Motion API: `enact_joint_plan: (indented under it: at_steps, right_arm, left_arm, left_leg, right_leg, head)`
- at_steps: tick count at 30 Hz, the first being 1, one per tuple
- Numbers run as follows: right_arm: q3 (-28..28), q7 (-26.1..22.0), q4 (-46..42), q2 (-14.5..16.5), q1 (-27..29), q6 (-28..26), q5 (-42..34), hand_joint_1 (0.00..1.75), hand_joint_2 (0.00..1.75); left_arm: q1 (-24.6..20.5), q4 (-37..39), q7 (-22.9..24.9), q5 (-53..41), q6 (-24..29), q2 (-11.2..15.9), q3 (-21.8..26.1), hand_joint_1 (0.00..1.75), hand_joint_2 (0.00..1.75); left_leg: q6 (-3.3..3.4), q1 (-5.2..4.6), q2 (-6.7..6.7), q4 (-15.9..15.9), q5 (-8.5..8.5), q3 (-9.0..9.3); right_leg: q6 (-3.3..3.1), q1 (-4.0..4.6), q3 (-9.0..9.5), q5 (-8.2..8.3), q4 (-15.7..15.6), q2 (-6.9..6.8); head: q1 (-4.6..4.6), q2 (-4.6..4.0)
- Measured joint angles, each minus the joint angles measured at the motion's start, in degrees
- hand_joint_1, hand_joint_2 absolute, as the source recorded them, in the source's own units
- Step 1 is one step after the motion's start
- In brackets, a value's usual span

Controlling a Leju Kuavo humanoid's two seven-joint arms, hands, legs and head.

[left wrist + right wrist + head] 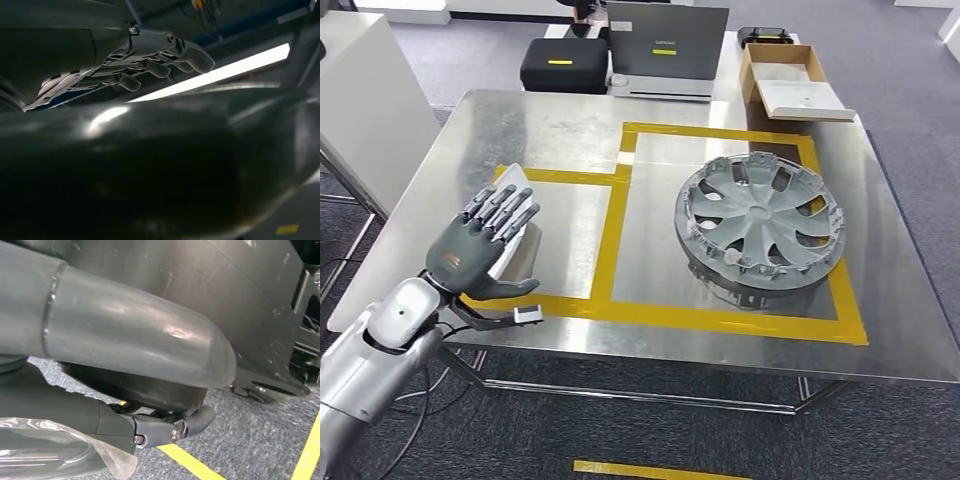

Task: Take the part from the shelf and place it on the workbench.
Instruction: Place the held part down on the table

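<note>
Your left hand point(482, 245) is upright over the bench's point(546, 125) near-left part, fingers straight and together; the part, a white curved piece, is up on edge behind it, and whether the hand touches or holds it, can't tell. A grey wheel cover lies flat on the bench, right of centre, inside the larger box of yellow tape point(620, 205), well apart from that hand. It's round, so no long axis; spokes fan out from the hub, back side up, with the rim clips showing. The left wrist view gives you the hand point(151, 62) side-on, fingers extended together, with a bright light strip point(226, 72) behind. The right wrist view shows the right hand point(166, 427) low over grey carpet point(249, 440) with yellow floor lines point(190, 464); thumb fills the frame, and its opening can't be told from it. A laptop point(663, 50), black case point(563, 62) and cardboard box point(788, 80) sit at the bench's far edge.
</note>
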Motion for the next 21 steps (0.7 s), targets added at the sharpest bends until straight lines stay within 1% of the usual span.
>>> enact_joint_plan:
  at_steps: [1, 2, 3, 4, 5, 6, 7, 8, 9, 10, 11, 12, 13, 14, 15, 16, 17, 18, 19, 20, 21]
  right_arm:
    - [0.0, 0.33, 0.0, 0.1, 0.01, -0.45, -0.19, 0.0, 0.0]
    - [0.0, 0.69, 0.0, 0.18, 0.02, -0.81, -0.33, 0.0, 0.0]
    - [-0.01, 1.05, 0.0, 0.22, 0.04, -1.05, -0.43, 0.0, 0.0]
    - [-0.02, 1.38, 0.0, 0.24, 0.07, -1.23, -0.5, 0.0, 0.0]
    - [-0.04, 1.58, 0.0, 0.27, 0.1, -1.44, -0.59, 0.0, 0.0]
    - [-0.07, 1.7, 0.0, 0.3, 0.11, -1.63, -0.69, 0.0, 0.0]
    - [-0.09, 1.74, 0.0, 0.34, 0.08, -1.79, -0.76, 0.0, 0.0]
    - [-0.11, 1.74, 0.0, 0.4, 0.01, -1.9, -0.84, 0.0, 0.0]
    - [-0.13, 1.7, 0.0, 0.46, -0.06, -1.98, -0.9, 0.0, 0.0]
    - [-0.15, 1.65, 0.0, 0.54, -0.1, -2.06, -0.97, 0.0, 0.0]
    - [-0.16, 1.52, 0.0, 0.62, -0.09, -2.21, -1.08, 0.0, 0.0]
    - [-0.19, 1.33, 0.0, 0.68, -0.02, -2.42, -1.23, 0.0, 0.0]
    - [-0.21, 1.08, 0.0, 0.75, 0.04, -2.6, -1.36, 0.0, 0.0]
    - [-0.22, 0.81, 0.0, 0.84, 0.09, -2.75, -1.47, 0.0, 0.0]
    - [-0.24, 0.57, 0.0, 0.91, 0.11, -2.83, -1.51, 0.0, 0.0]
    - [-0.25, 0.37, 0.0, 0.98, 0.12, -2.82, -1.51, 0.0, 0.0]
    - [-0.26, 0.26, 0.0, 1.02, 0.13, -2.78, -1.5, 0.0, 0.0]
    - [-0.26, 0.2, 0.0, 1.03, 0.16, -2.71, -1.5, 0.0, 0.0]
    - [-0.27, 0.28, 0.0, 1.03, 0.18, -2.62, -1.51, 0.0, 0.0]
    - [-0.3, 0.42, 0.0, 1.03, 0.2, -2.57, -1.54, 0.0, 0.0]
    - [-0.36, 0.59, 0.0, 1.04, 0.21, -2.52, -1.56, 0.0, 0.0]
  left_arm:
    - [1.92, -3.0, -0.09, 0.79, 1.85, -0.88, 0.19, 0.0, 0.0]
    - [3.91, -5.72, -0.22, 1.84, 3.56, -1.79, 0.4, 0.0, 0.0]
    - [5.81, -8.14, -0.57, 3.44, 5.05, -2.66, 0.62, 0.0, 0.0]
    - [7.56, -10.28, -1.17, 5.64, 6.27, -3.55, 0.87, 0.0, 0.0]
    - [9.16, -12.23, -2.04, 8.46, 7.23, -4.4, 1.18, 0.0, 0.0]
    - [10.55, -14.12, -3.02, 11.45, 7.96, -5.19, 1.58, 0.0, 0.0]
    - [11.72, -15.8, -3.85, 13.87, 8.43, -5.94, 2.03, 0.0, 0.0]
    - [12.66, -17.29, -4.5, 15.6, 8.71, -6.58, 2.45, 0.0, 0.0]
    - [13.4, -18.6, -5.14, 16.99, 8.84, -7.1, 2.85, 0.0, 0.0]
    - [14.07, -19.7, -5.98, 18.62, 8.85, -7.59, 3.23, 0.0, 0.0]
    - [14.92, -20.89, -7.24, 21.46, 8.63, -8.17, 3.72, 0.0, 0.0]
    - [15.98, -22.2, -8.79, 25.47, 8.1, -8.9, 4.4, 0.0, 0.0]
    - [17.27, -23.48, -10.46, 29.91, 7.27, -9.76, 5.27, 0.0, 0.0]
    - [18.71, -24.75, -12.1, 34.42, 6.12, -10.75, 6.26, 0.0, 0.0]
    - [20.09, -25.79, -13.64, 38.32, 4.79, -11.65, 7.32, 0.0, 0.0]
    - [21.42, -26.63, -15.2, 41.69, 3.49, -12.45, 8.47, 0.0, 0.0]
    - [22.68, -27.36, -16.57, 44.55, 2.33, -13.21, 9.62, 0.0, 0.0]
    - [23.92, -28.02, -17.71, 46.83, 1.38, -13.86, 10.84, 0.0, 0.0]
    - [25.2, -28.62, -18.54, 48.45, 0.75, -14.55, 12.04, 0.0, 0.0]
    - [26.42, -29.12, -19.03, 49.32, 0.39, -15.24, 13.06, 0.0, 0.0]
    - [27.6, -29.54, -19.34, 49.74, 0.18, -15.91, 13.97, 0.0, 0.0]
  left_leg:
    - [0.34, 0.0, 0.14, -0.03, 0.23, -0.29]
    - [0.58, -0.04, 0.27, -0.02, 0.45, -0.68]
    - [0.68, -0.07, 0.38, 0.0, 0.71, -1.09]
    - [0.71, -0.1, 0.45, 0.02, 1.0, -1.51]
    - [0.68, -0.11, 0.48, 0.04, 1.33, -1.93]
    - [0.58, -0.09, 0.46, 0.04, 1.68, -2.32]
    - [0.43, -0.07, 0.43, 0.07, 2.02, -2.66]
    - [0.2, -0.11, 0.35, 0.11, 2.36, -2.96]
    - [-0.1, -0.15, 0.27, 0.12, 2.73, -3.12]
    - [-0.43, -0.21, 0.2, 0.15, 3.09, -3.21]
    - [-0.79, -0.24, 0.15, 0.08, 3.48, -3.24]
    - [-1.15, -0.21, 0.13, -0.03, 3.9, -3.2]
    - [-1.5, -0.14, 0.11, 0.04, 3.86, -3.3]
    - [-1.81, -0.08, 0.1, 0.55, 2.95, -3.54]
    - [-2.06, -0.02, 0.08, 2.06, 1.04, -4.03]
    - [-2.26, 0.03, 0.08, 4.87, -1.84, -4.8]
    - [-2.41, 0.04, 0.08, 8.56, -4.88, -5.67]
    - [-2.5, 0.04, 0.08, 12.37, -7.26, -6.37]
    - [-2.51, 0.03, 0.08, 15.24, -8.5, -6.54]
    - [-2.41, 0.01, 0.08, 16.19, -8.48, -5.85]
    - [-2.21, -0.04, 0.08, 14.88, -7.53, -4.11]
  right_leg:
    - [0.19, -0.04, -1.25, -2.38, 3.24, -0.05]
    - [0.32, -0.05, -2.56, -4.72, 7.14, -0.08]
    - [0.42, -0.06, -3.6, -6.36, 10.52, -0.09]
    - [0.47, -0.06, -3.81, -6.99, 12.3, -0.09]
    - [0.48, -0.07, -2.9, -6.55, 11.87, -0.1]
    - [0.46, -0.09, -0.77, -5.23, 9.09, -0.12]
    - [0.42, -0.13, 2.21, -3.72, 4.82, -0.12]
    - [0.35, -0.11, 5.27, -2.69, 0.37, -0.1]
    - [0.23, -0.07, 7.38, -1.91, -2.77, 0.01]
    - [0.1, -0.01, 8.37, -1.69, -4.57, 0.12]
    - [-0.08, 0.1, 8.4, -1.65, -5.02, 0.23]
    - [-0.37, 0.12, 7.87, -1.29, -4.88, 0.31]
    - [-0.74, 0.06, 7.46, -1.02, -4.98, 0.22]
    - [-1.25, 0.02, 7.09, -0.58, -4.97, 0.12]
    - [-1.74, -0.04, 6.65, -0.07, -5.04, -0.03]
    - [-2.13, -0.03, 6.2, 0.46, -5.04, -0.17]
    - [-2.35, 0.08, 5.73, 0.97, -5.02, -0.26]
    - [-2.46, 0.2, 5.2, 1.52, -4.96, -0.35]
    - [-2.51, 0.35, 4.58, 2.1, -4.89, -0.4]
    - [-2.53, 0.49, 3.86, 2.64, -4.8, -0.46]
    - [-2.5, 0.61, 3.1, 3.13, -4.69, -0.49]
  head:
    - [0.05, 0.0]
    - [0.08, 0.0]
    - [0.08, 0.0]
    - [0.06, 0.0]
    - [0.07, 0.0]
    - [0.07, 0.0]
    - [0.07, 0.0]
    - [0.09, 0.0]
    - [0.05, 0.0]
    - [0.1, 0.0]
    - [0.1, 0.0]
    - [0.09, 0.0]
    - [0.13, 0.0]
    - [0.02, 0.0]
    - [-0.04, 0.0]
    - [-0.12, 0.0]
    - [-0.2, 0.0]
    - [-0.22, 0.0]
    - [-0.25, 0.0]
    - [-0.25, 0.0]
    - [-0.25, 0.0]
